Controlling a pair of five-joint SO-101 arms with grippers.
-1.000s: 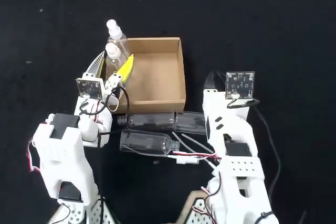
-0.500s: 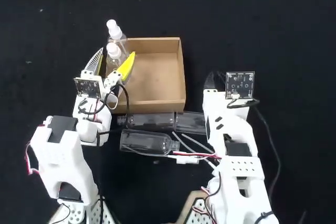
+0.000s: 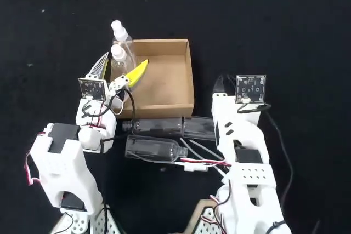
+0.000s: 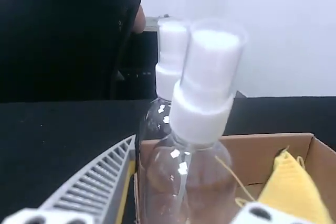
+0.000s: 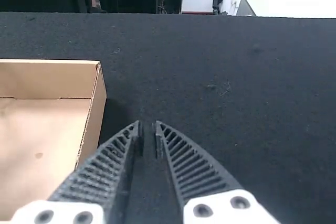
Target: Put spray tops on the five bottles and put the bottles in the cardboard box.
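Around the work area:
- Black table (image 3: 285, 36) under everything, with the open cardboard box (image 3: 164, 105) at mid-table.
- Just beside the box's left wall, two upright bottles with white spray tops on: the nearer capped bottle (image 3: 118, 61) and the farther capped bottle (image 3: 121, 39). Touching or nearly so. Cannot tell from the left wrist view whether the nearer one clears the wall.
- Along the box's near wall, a lying bottle (image 3: 159, 126) with a second clear bottle (image 3: 200, 128) end to end with it. Closer to the arm bases, a third lying bottle (image 3: 153, 149) with its neck open, beside thin tubes (image 3: 192, 149). Red wires running across the same spot.

Grippers:
- Left gripper (image 3: 125, 58) spread wide around the nearer capped bottle, with the white finger (image 3: 98, 67) outside the box and the yellow finger (image 3: 136, 73) over the box interior. No firm grip visible.
- Right gripper (image 5: 147, 125) pinched almost together and holding nothing, low over bare table right of the box.

Versus the earlier frames:
- Yellow finger swung further out over the box.
- Left arm's shoulder block shifted slightly left.
- Bottles, box and right arm unmoved.
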